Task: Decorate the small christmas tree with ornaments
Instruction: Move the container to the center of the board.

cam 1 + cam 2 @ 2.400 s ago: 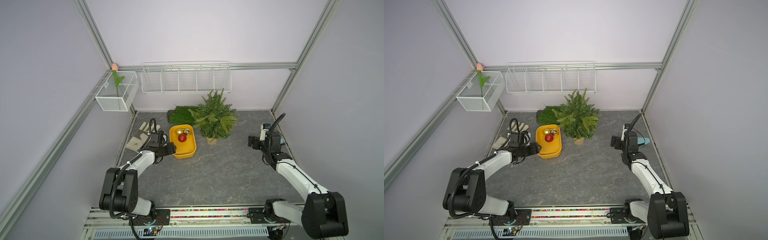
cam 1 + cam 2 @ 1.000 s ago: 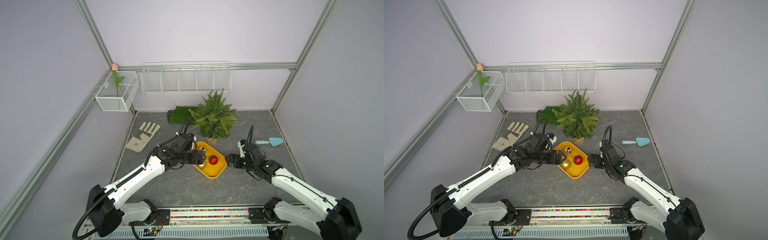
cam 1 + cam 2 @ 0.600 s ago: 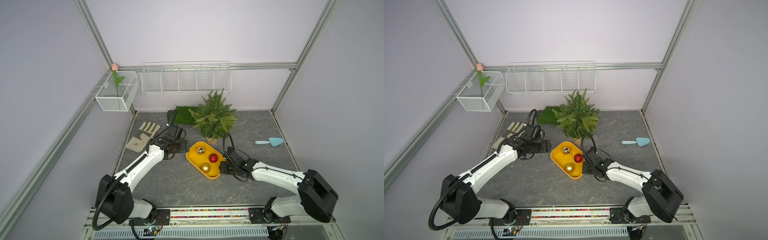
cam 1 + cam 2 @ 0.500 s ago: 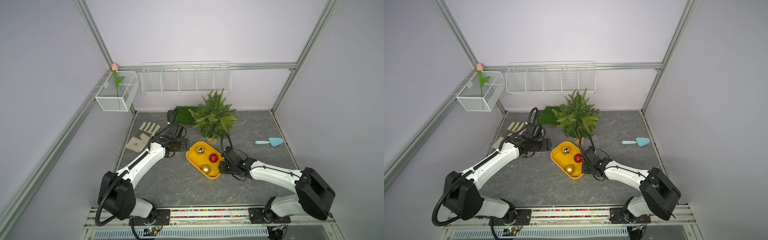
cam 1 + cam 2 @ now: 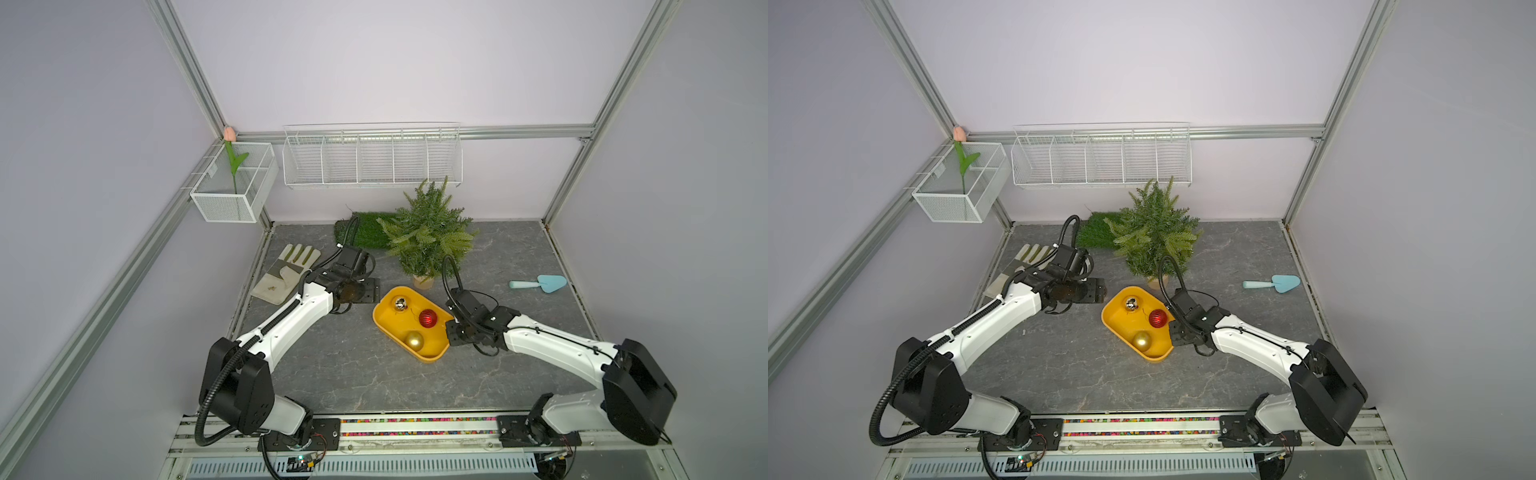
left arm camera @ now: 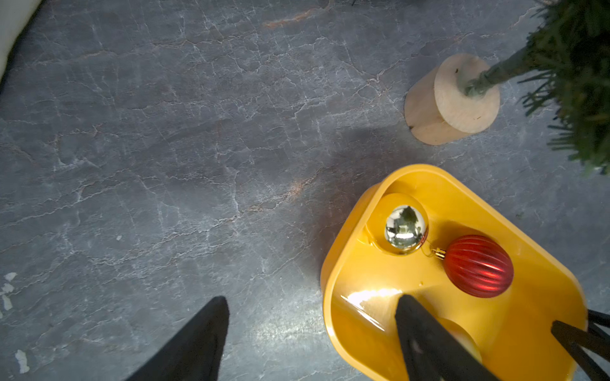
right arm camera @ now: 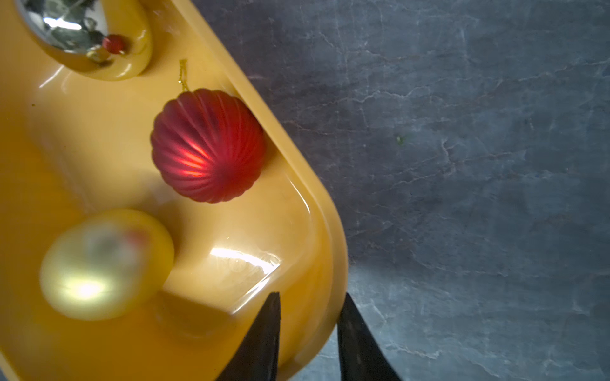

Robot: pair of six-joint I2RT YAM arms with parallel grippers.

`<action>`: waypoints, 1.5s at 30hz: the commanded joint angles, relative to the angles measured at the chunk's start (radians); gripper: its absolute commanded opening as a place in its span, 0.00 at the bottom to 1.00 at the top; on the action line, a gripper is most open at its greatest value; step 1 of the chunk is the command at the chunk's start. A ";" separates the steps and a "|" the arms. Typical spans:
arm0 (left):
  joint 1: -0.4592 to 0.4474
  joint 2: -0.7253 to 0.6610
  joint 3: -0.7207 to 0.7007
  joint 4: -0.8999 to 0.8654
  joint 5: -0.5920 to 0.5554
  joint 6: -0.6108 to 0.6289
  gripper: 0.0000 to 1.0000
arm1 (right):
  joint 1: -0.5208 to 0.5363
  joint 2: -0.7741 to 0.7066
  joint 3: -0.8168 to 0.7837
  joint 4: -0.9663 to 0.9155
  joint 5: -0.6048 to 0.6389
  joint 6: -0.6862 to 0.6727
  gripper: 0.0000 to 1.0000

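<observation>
Since the earlier frames the yellow tray (image 5: 384, 322) has slid from beside the small christmas tree (image 5: 424, 237) out toward the middle of the bench (image 5: 332, 365), the right arm has swung in to its near end, and the left arm has risen. The right pincer (image 7: 307, 297) now straddles the tray's rim, one finger inside the wall and one outside, as the right wrist view shows. The left pincer (image 6: 312, 298) stands wide open and empty, just beside the tray's far left end. All three ornaments lie in the tray: the mirror-bright bauble (image 5: 400, 303) at the end nearest the tree, the red ribbed bauble (image 5: 428, 318) against the right-hand wall, and the matte gold bauble (image 5: 414, 340) at the near end. The tree stands upright toward the back of the bench, its pale base (image 6: 452, 99) close to the tray but apart from it. A glove (image 5: 286, 274) lies at the left edge and a blue trowel (image 5: 540, 284) well off to the right.
</observation>
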 commanded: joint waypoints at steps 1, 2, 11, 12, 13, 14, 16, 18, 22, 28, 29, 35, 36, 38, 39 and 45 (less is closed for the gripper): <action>0.003 -0.011 -0.013 -0.018 0.016 0.008 0.81 | -0.026 -0.021 0.013 -0.094 -0.047 -0.102 0.29; 0.004 -0.011 -0.016 -0.017 0.022 0.007 0.80 | -0.034 -0.022 0.013 -0.103 -0.054 -0.117 0.29; 0.004 -0.011 -0.030 -0.012 0.090 0.006 0.79 | -0.098 -0.050 0.030 -0.196 -0.074 -0.268 0.25; 0.004 -0.012 -0.030 -0.010 0.097 0.008 0.79 | -0.109 -0.051 0.037 -0.205 -0.082 -0.267 0.25; 0.004 -0.010 -0.030 -0.010 0.105 0.008 0.78 | -0.114 -0.055 0.042 -0.204 -0.101 -0.272 0.24; 0.004 -0.011 -0.030 -0.010 0.115 0.009 0.78 | -0.115 -0.055 0.046 -0.209 -0.099 -0.274 0.24; 0.004 -0.011 -0.030 -0.008 0.127 0.009 0.78 | -0.118 -0.045 0.054 -0.234 -0.049 -0.278 0.20; 0.003 -0.015 -0.034 -0.001 0.139 0.012 0.78 | -0.120 -0.037 0.087 -0.237 -0.014 -0.285 0.19; 0.004 -0.005 -0.041 0.017 0.176 0.028 0.78 | -0.127 -0.013 0.100 -0.199 -0.062 -0.312 0.14; 0.004 0.010 -0.048 0.028 0.202 0.028 0.77 | -0.128 0.046 0.129 -0.176 -0.142 -0.336 0.14; 0.003 0.010 -0.048 0.029 0.205 0.029 0.77 | -0.127 0.059 0.135 -0.185 -0.151 -0.337 0.14; 0.004 -0.002 -0.056 0.019 0.185 0.029 0.78 | -0.126 0.064 0.182 -0.275 -0.086 -0.256 0.34; 0.004 -0.007 -0.057 0.019 0.176 0.027 0.78 | -0.125 0.050 0.189 -0.284 -0.069 -0.235 0.37; 0.004 -0.015 -0.059 0.020 0.166 0.024 0.78 | -0.119 0.025 0.210 -0.308 -0.035 -0.205 0.41; 0.004 -0.020 -0.059 0.020 0.165 0.023 0.78 | -0.112 0.015 0.223 -0.319 -0.024 -0.190 0.41; 0.004 -0.052 -0.064 0.016 0.131 0.025 0.78 | -0.017 -0.026 0.241 -0.275 -0.120 -0.076 0.50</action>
